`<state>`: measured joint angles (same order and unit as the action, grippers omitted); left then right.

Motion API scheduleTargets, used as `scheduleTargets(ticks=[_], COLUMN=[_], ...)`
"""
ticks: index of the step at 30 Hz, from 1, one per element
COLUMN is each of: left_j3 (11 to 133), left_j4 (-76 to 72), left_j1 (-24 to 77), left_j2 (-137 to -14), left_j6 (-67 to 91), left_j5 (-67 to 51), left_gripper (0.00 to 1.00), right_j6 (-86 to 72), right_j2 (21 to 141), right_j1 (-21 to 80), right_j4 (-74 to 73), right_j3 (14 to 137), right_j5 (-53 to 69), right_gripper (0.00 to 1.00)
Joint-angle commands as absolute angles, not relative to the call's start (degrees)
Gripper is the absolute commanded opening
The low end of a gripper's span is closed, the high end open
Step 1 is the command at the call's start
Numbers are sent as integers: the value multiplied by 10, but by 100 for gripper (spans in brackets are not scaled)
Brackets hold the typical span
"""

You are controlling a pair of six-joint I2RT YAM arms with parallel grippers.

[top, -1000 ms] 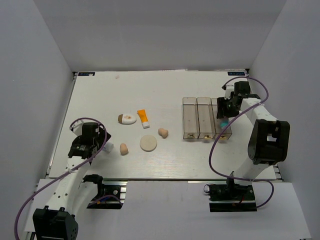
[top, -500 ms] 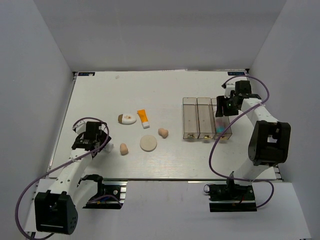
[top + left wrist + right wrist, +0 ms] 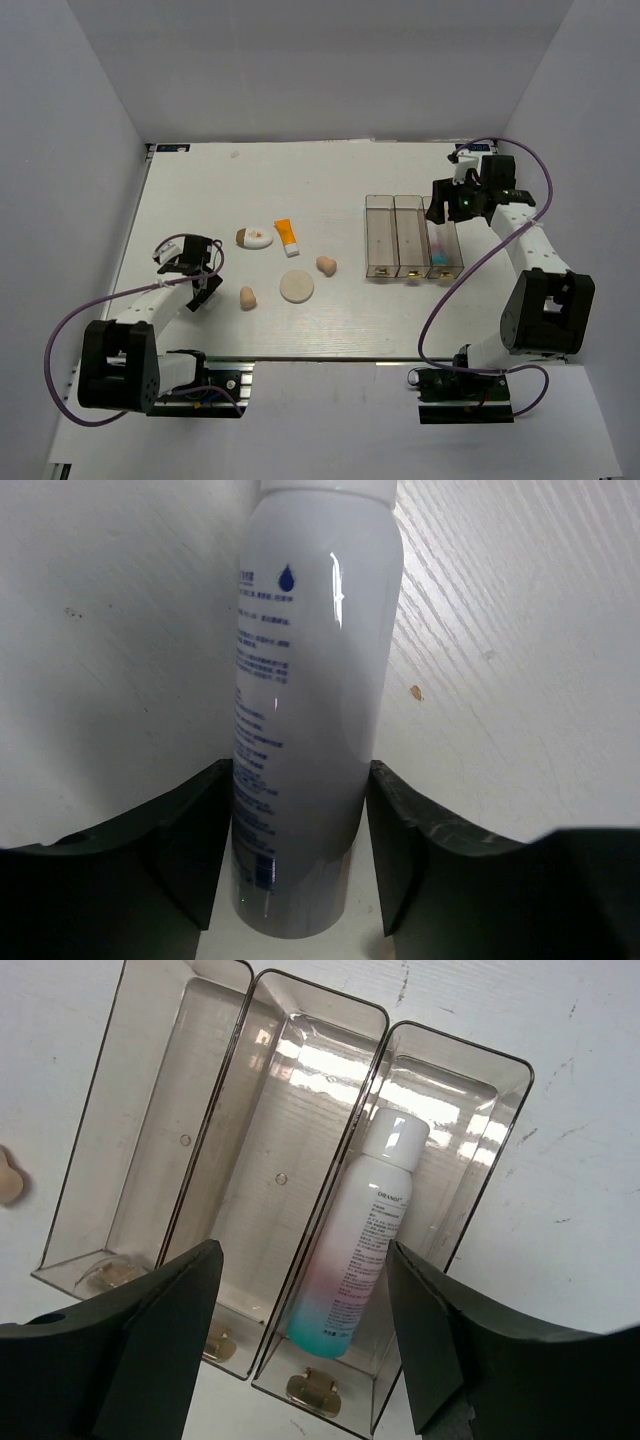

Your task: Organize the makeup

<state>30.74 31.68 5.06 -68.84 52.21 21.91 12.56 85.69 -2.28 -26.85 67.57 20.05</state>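
A pink-white-blue bottle [image 3: 365, 1250] lies in the right compartment of the clear organizer [image 3: 330, 1002]; it also shows in the top view [image 3: 441, 247]. My right gripper [image 3: 305, 1250] hovers open and empty above it, at the organizer's far right [image 3: 452, 205]. My left gripper [image 3: 300, 770] is low at the table's left [image 3: 200, 283], its fingers closing around a white bottle with a blue drop [image 3: 310, 630] lying on the table. The oval compact [image 3: 254, 237], orange tube [image 3: 288, 236], beige puff [image 3: 296, 287] and two peach sponges [image 3: 325, 265] [image 3: 248, 298] lie loose mid-table.
The organizer's left and middle compartments [image 3: 394, 235] hold nothing. White walls close the table on three sides. A sponge shows at the left edge of the right wrist view [image 3: 8, 1175].
My right gripper has drawn back and up from the organizer, leaving the bottle in the right compartment. My left arm has lowered and stretched out towards the table.
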Motion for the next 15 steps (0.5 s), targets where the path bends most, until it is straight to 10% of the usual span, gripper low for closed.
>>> scheduleTargets(ticks=[1, 10, 15], left_j3=[309, 327, 342], left_j4=[297, 281, 174], left_j1=[47, 47, 61], left_j2=[-708, -666, -586], left_j6=[532, 475, 389], left_j5=[218, 171, 5], left_gripper=[64, 14, 0], right_j6=[133, 134, 141], right_j2=[834, 813, 808], right_j1=[-25, -25, -26], right_j4=[-253, -244, -239], right_j3=[669, 657, 655], right_j5=[230, 263, 294], right_gripper=[73, 69, 31])
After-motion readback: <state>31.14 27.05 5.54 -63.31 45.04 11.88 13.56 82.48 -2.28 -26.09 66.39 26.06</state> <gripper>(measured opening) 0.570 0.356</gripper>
